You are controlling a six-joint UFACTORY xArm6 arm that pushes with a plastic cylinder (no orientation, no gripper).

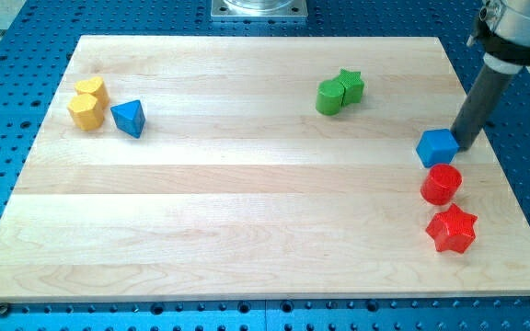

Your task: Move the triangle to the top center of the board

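- End effector: a bare rod, no jaws, so nothing to spread or pinch; my tip [465,145] is seen at the view's right side, touching or just beside the blue cube [437,147].
- The task's thing, the blue triangle [129,118], lies far to the view's left of my tip, slightly higher, close beside two yellow blocks [88,103].
- Step judged: approach not yet made. The tip should be brought round to the triangle's left-bottom side, between it and the yellow blocks or just under it, so the push goes right and up.
- Contact is best made on a flat face, centred, or the triangle will likely spin off.
- The red cylinder [442,184] and red star [452,229] sit just below the tip; they need not be disturbed.
- The green blocks [339,90] lie up-left of the tip, near the target zone; the push should stop short of them.
- The wooden desk [247,230] middle is open; the top edge is close, so overshoot is a risk.
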